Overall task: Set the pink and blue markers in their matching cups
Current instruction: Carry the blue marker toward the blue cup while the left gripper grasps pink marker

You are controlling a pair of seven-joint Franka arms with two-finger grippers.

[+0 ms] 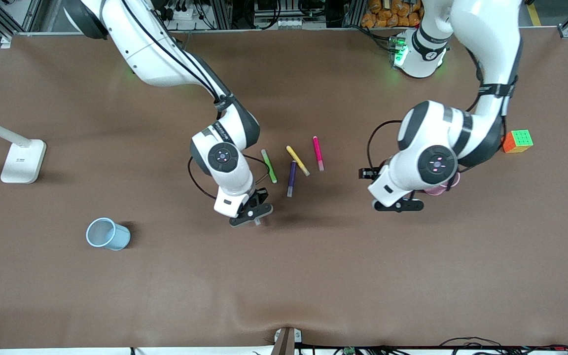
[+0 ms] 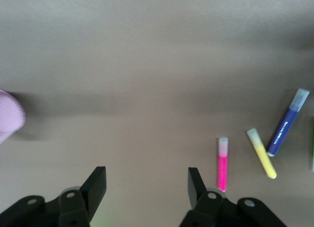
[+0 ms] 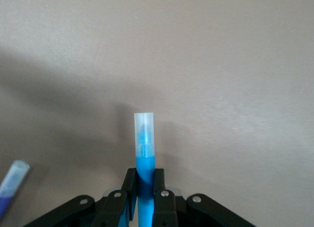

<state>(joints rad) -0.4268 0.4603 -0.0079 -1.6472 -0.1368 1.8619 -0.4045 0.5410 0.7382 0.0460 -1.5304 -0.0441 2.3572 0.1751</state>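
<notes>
My right gripper [image 1: 252, 215] is shut on the blue marker [image 3: 145, 153] and holds it over bare table, close to the purple marker; in the right wrist view the right gripper [image 3: 143, 175] clamps the marker's body and its pale cap points away. The pale blue cup [image 1: 108, 234] stands toward the right arm's end, nearer the front camera. The pink marker [image 1: 318, 153] lies mid-table and also shows in the left wrist view [image 2: 222, 164]. My left gripper [image 1: 398, 204] [image 2: 147, 175] is open and empty over bare table. The pink cup [image 1: 442, 189] [image 2: 7, 114] is mostly hidden under the left arm.
Green [image 1: 268, 166], yellow [image 1: 298, 160] and purple [image 1: 291, 178] markers lie beside the pink one. A white lamp base [image 1: 22, 160] stands at the right arm's end. A colour cube [image 1: 518, 141] sits at the left arm's end.
</notes>
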